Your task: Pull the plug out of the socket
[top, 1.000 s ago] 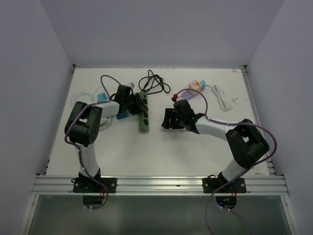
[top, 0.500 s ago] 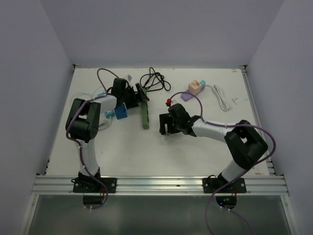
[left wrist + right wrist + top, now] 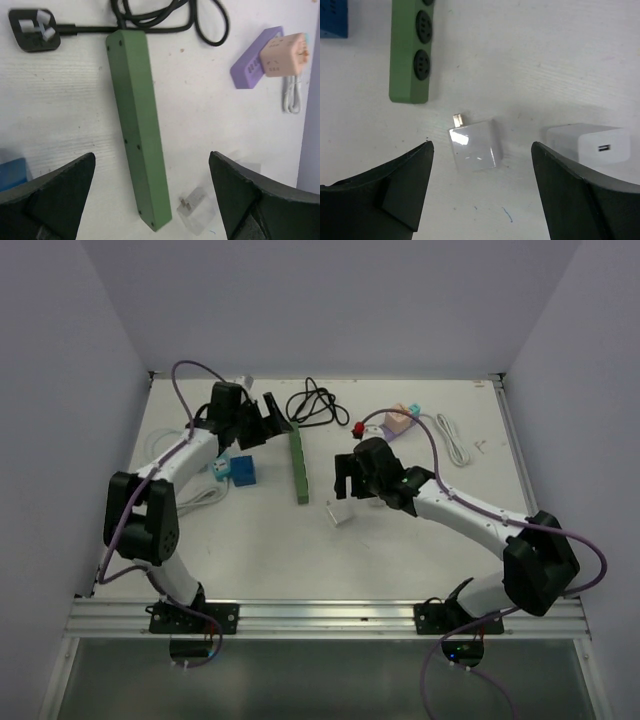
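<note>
top: overhead, far | wrists: close, facing down | shared: green strip [image 3: 298, 466]

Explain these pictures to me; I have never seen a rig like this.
Two robot arms are bolted to a table edge. One picture looks down from above; the other two come from wrist cameras, the dark shapes at their bottom corners being fingers. The left gripper and right gripper are open, holding nothing. On the table lie a green strip, a white plug free of it, a charger, a blue block, a black cable and a purple adapter.
</note>
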You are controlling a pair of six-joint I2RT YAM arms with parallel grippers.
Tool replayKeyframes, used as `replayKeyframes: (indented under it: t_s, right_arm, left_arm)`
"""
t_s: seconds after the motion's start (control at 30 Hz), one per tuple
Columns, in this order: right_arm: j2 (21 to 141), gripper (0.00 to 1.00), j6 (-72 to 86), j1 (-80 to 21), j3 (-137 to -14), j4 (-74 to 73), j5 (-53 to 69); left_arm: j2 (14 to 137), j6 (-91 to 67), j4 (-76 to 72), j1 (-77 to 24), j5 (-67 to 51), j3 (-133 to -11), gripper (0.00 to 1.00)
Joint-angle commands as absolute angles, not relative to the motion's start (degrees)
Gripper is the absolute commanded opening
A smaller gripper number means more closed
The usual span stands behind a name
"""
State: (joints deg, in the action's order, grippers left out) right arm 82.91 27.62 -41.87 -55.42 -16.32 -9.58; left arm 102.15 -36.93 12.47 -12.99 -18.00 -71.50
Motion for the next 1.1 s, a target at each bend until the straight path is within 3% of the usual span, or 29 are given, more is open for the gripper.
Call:
replayKeyframes:
  t_s: [0.0, 0.23, 0.53, 0.77, 1.07]
  right_arm:
    - [80.95, 0.82, 28.39, -38.86, -58.10, -22.93, -16.61]
    - [78.31, 0.79, 30.67, -28.49, -54.14, -23.20, -14.24]
    - [84.18, 0.79, 31.20, -24.08, -52.82, -19.70, -6.07]
    - [87.97, 0.77, 30.59, -23.38, -50.54, -15.74, -1.32]
    - [88.85, 0.40, 29.27, -24.52, -49.48, -11.43, 1.84]
  left_arm:
    - [91.25, -33.40, 18.70, -12.39, -14.42, -74.88, 1.00]
    - [72.37, -27.52, 22.24, -12.30, -4.94, -64.09, 1.00]
    - [53.80, -25.49, 16.70, -12.30, -1.76, -38.35, 0.98]
    - [51.59, -23.03, 19.33, -12.30, -0.26, -38.93, 0.98]
    - [48.87, -19.95, 20.74, -12.30, -1.32, -39.37, 0.98]
